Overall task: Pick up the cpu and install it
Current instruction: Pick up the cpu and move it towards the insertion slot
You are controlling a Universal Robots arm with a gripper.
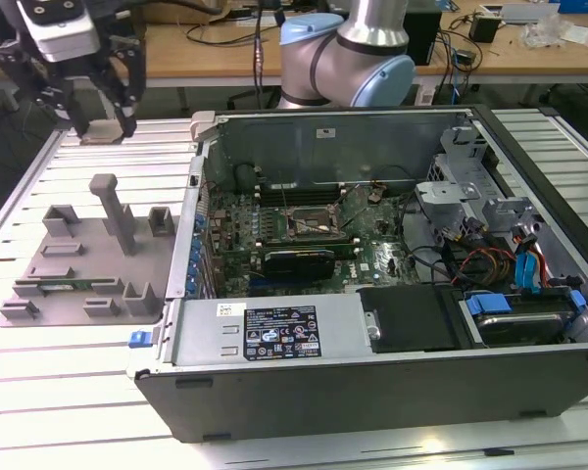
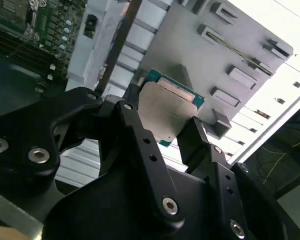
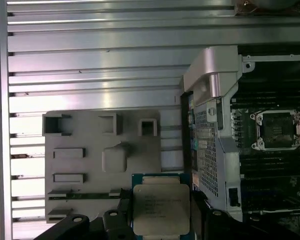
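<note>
First wrist view: cpu (image 3: 161, 210), silver top toward camera, in gripper (image 3: 160, 222).

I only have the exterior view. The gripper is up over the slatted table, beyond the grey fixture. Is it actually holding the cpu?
Observer: Yes. In both wrist views the cpu is clamped in the gripper, one finger on each of two opposite edges, silver top toward the cameras.
Operator: Is the socket free to take it?
Observer: In the first wrist view the socket shows a dark centre inside its metal frame, with no silver chip in it.
</note>
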